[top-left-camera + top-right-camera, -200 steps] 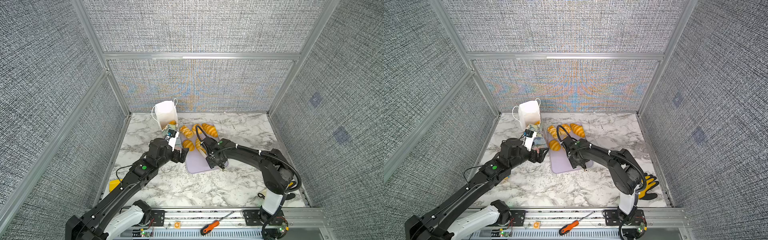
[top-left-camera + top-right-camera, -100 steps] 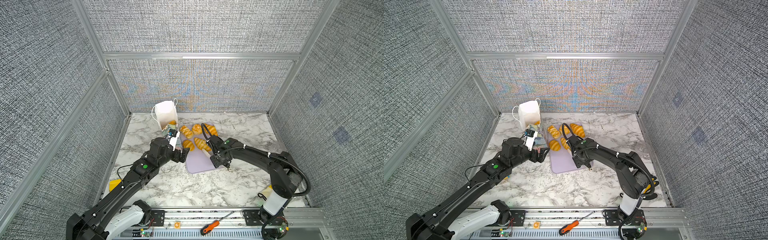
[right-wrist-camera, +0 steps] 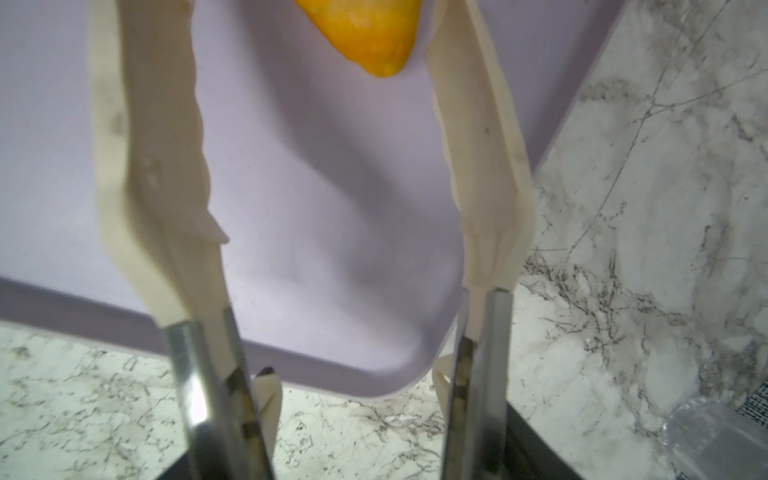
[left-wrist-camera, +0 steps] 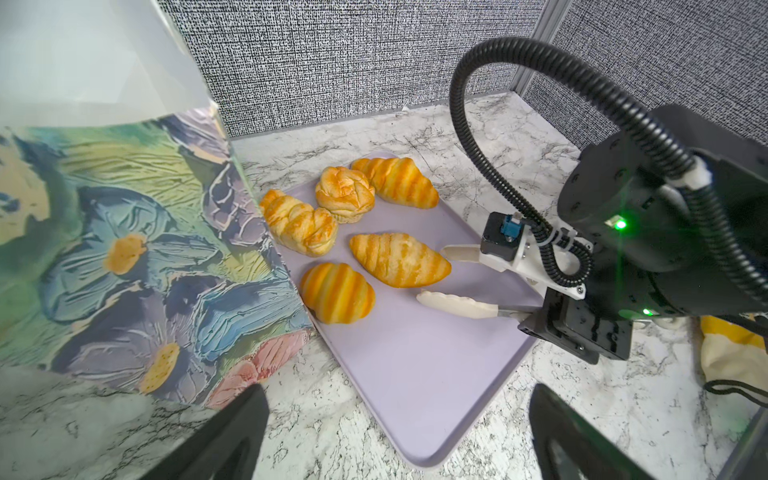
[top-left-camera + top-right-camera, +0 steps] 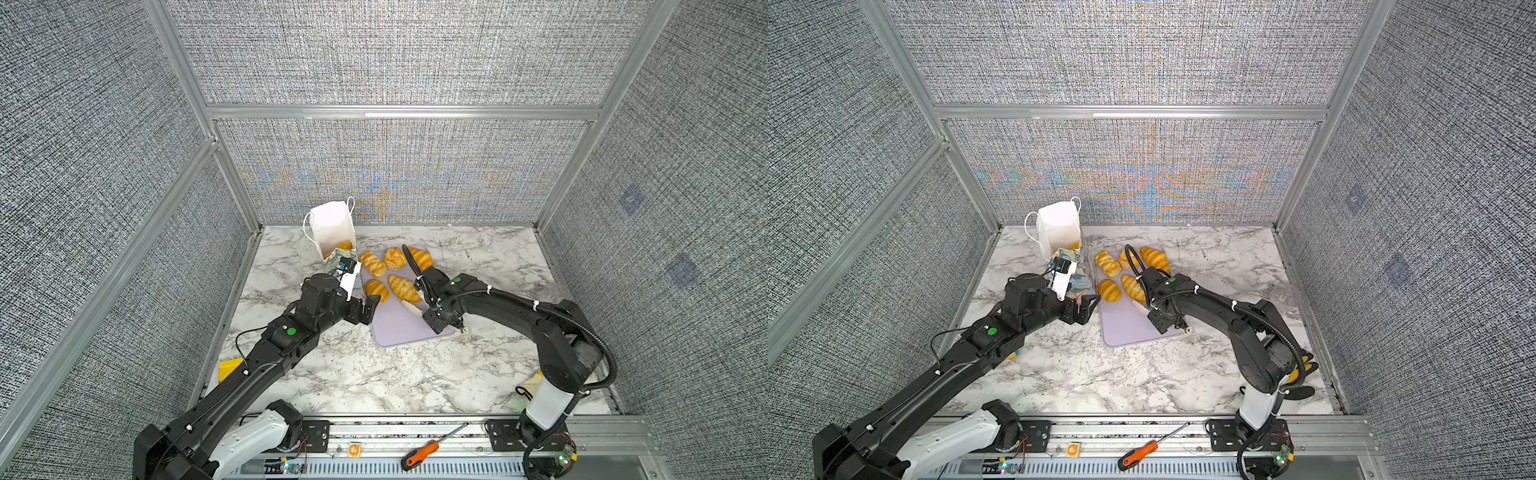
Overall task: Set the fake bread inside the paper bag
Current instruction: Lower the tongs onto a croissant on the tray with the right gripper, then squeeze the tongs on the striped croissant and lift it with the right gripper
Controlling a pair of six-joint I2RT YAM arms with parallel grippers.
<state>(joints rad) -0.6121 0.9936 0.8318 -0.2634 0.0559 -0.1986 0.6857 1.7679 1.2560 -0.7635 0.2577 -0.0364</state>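
Five pieces of fake bread lie at the far end of the lilac tray (image 5: 399, 332), among them a croissant (image 5: 404, 288) and a roll (image 5: 377, 289). One more piece (image 5: 345, 244) shows inside the paper bag (image 5: 332, 226), which stands at the back left with its white mouth facing up. In the left wrist view the bag's floral side (image 4: 124, 257) stands beside the roll (image 4: 336, 293). My right gripper (image 5: 415, 297) is open, and its cream fingers (image 4: 455, 304) straddle the croissant's end (image 3: 374, 37) without pinching it. My left gripper (image 5: 371, 307) is open and empty at the tray's left edge.
An orange-handled screwdriver (image 5: 419, 453) lies on the front rail. A yellow object (image 5: 228, 368) sits at the left under my left arm. A yellow and black glove (image 5: 1302, 370) lies behind my right arm's base. Grey walls enclose the marble table on three sides.
My right arm has drawn back to the right, uncovering the middle croissant, and its jaws have widened a little. The left arm and the bag have not moved.
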